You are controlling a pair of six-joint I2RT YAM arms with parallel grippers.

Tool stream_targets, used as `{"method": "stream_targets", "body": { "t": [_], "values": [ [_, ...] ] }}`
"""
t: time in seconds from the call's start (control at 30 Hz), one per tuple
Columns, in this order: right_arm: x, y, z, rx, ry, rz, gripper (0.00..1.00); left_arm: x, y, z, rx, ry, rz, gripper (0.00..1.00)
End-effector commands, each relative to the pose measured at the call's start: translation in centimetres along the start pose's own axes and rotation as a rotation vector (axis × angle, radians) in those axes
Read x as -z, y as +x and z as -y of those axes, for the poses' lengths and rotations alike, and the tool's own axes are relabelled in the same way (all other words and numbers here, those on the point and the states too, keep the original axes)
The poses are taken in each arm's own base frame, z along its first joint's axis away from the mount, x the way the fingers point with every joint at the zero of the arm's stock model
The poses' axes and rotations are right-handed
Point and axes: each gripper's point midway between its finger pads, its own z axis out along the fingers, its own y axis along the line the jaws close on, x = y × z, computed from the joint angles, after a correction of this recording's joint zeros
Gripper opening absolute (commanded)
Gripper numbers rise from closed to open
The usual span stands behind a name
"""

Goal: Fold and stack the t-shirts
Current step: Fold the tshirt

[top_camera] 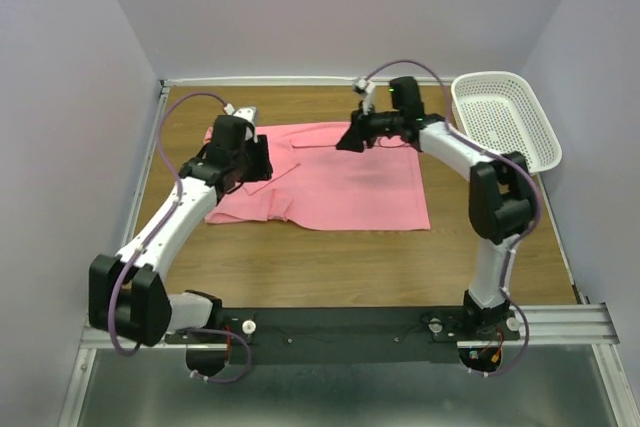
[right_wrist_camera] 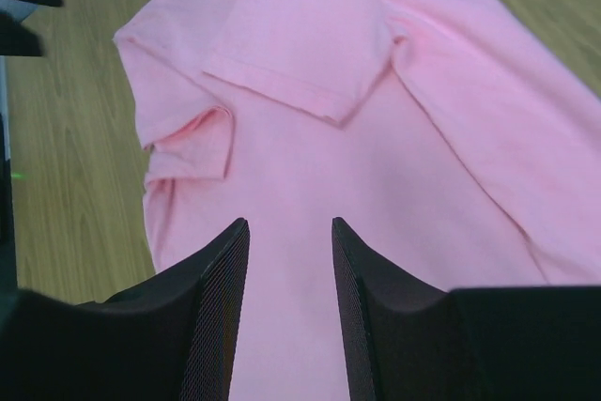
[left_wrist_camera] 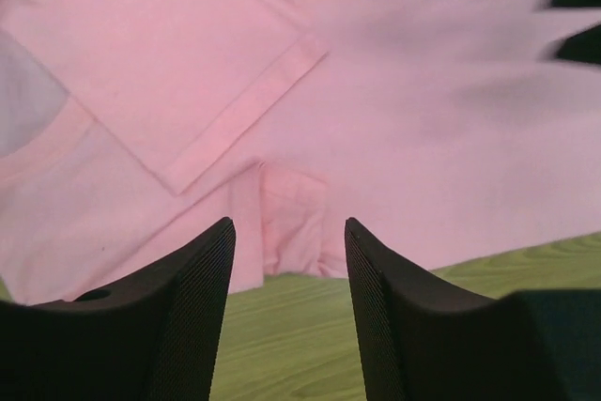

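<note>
T-shirt (top_camera: 340,187) partly folded; L gripper (left_wrist_camera: 289,224) at 9 o'clock, R gripper (right_wrist_camera: 290,223) at 12, both released, empty.

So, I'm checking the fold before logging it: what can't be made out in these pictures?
Top view: the left gripper hides the salmon-pink t-shirt's end beneath it.
Left wrist view: the shirt is cut off by the frame's top and left edges; the right gripper is a blur.
Right wrist view: its own fingers hide the nearest cloth.
</note>
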Motion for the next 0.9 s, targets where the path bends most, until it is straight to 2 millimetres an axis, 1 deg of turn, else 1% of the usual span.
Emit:
{"method": "stream_targets", "body": {
  "t": [0.0, 0.03, 0.07, 0.1, 0.13, 0.2, 0.23, 0.3, 0.4, 0.5, 0.6, 0.67, 0.7, 0.77, 0.87],
  "values": [
    [5.0, 1.1, -1.0, 0.034, -0.015, 0.001, 0.49, -0.9, 7.8, -5.6, -0.033, -0.334, -0.282, 0.57],
    [6.0, 1.3, -1.3, 0.027, -0.013, 0.005, 0.49, -1.0, 8.3, -5.5, -0.034, -0.348, -0.302, 0.51],
    [6.2, 1.8, -1.1, 0.018, -0.011, 0.001, 0.49, -1.0, 8.2, -5.0, -0.036, -0.339, -0.299, 0.51],
    [6.9, 1.5, -1.5, 0.017, -0.013, 0.008, 0.49, -1.1, 8.5, -5.0, -0.035, -0.356, -0.308, 0.5],
    [7.2, 1.5, -1.6, 0.016, -0.016, 0.009, 0.49, -1.2, 8.7, -4.7, -0.041, -0.355, -0.315, 0.5],
    [7.9, 1.2, -2.1, 0.019, -0.019, 0.018, 0.49, -1.4, 10.2, -4.6, -0.049, -0.361, -0.377, 0.5],
    [8.2, 1.1, -2.2, 0.015, -0.021, 0.023, 0.49, -1.5, 11.2, -4.4, -0.05, -0.357, -0.405, 0.5],
    [8.7, 0.9, -2.1, 0.017, -0.022, 0.034, 0.49, -1.9, 12.6, -4.1, -0.056, -0.343, -0.447, 0.5],
    [8.9, 1.1, -1.7, -0.004, -0.023, 0.036, 0.5, -2.4, 14.3, -3.8, -0.073, -0.345, -0.484, 0.5],
    [8.8, 1.7, -1.2, -0.041, -0.037, 0.031, 0.5, -2.8, 14.8, -3.9, -0.095, -0.369, -0.501, 0.5],
    [8.8, 1.9, -1.1, -0.055, -0.04, 0.029, 0.5, -3.2, 14.6, -4.3, -0.11, -0.404, -0.505, 0.5],
    [8.9, 1.9, -0.9, -0.058, -0.036, 0.032, 0.5, -3.4, 14.3, -4.6, -0.123, -0.43, -0.505, 0.5],
    [9.0, 1.7, -0.9, -0.055, -0.034, 0.035, 0.5, -3.4, 14.7, -4.9, -0.134, -0.444, -0.528, 0.5],
    [9.2, 1.7, -0.7, -0.06, -0.029, 0.038, 0.5, -3.6, 14.8, -5.0, -0.15, -0.459, -0.538, 0.5],
    [9.3, 1.7, -0.6, -0.065, -0.029, 0.041, 0.5, -4.0, 14.9, -4.7, -0.163, -0.451, -0.548, 0.5]
  ]
}}
